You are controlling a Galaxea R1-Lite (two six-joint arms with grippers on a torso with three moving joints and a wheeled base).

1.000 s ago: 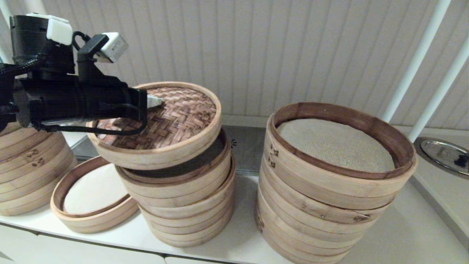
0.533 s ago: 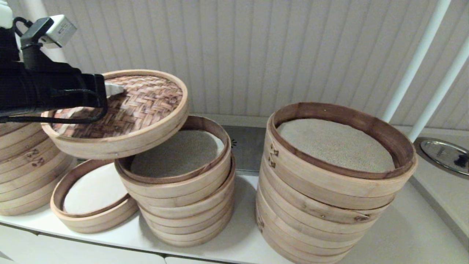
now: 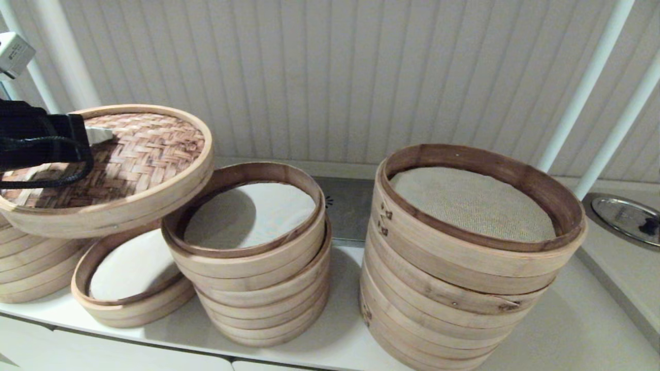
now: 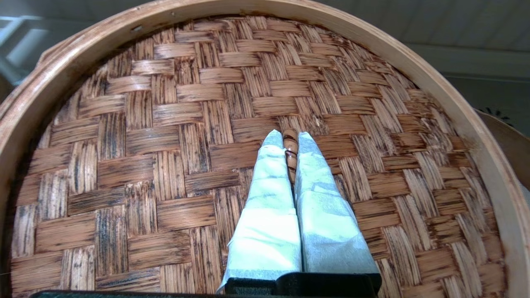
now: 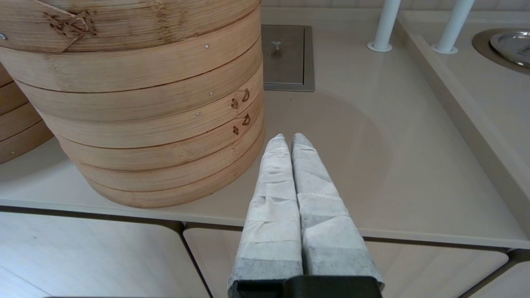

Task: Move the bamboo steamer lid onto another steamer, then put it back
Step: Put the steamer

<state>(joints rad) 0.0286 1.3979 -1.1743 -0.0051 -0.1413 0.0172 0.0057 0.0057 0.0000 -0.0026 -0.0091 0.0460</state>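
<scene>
The bamboo steamer lid [image 3: 139,159], reddish-brown woven with a pale rim, hangs tilted in the air at the left of the head view. My left gripper [image 3: 105,135] is shut on its small centre loop handle [image 4: 290,145]; the woven top [image 4: 165,165] fills the left wrist view. The lid overlaps the back of the shallow single-tier steamer [image 3: 131,304] with white liner on the counter below. The tall stack [image 3: 258,268] it came from stands open, its white liner showing. My right gripper [image 5: 286,138] is shut and empty, low by the counter's front edge, outside the head view.
A wider stack [image 3: 464,288] with beige cloth liner stands right of centre, its side [image 5: 136,103] close to my right gripper. Another stack [image 3: 31,268] sits at the far left under the lid. White poles [image 3: 582,93] and a metal dish [image 3: 626,216] are at the right.
My left gripper has carried the lid leftward off the tall stack, uncovering its liner; the lid now hangs over the shallow steamer's far side. The right arm has not moved.
</scene>
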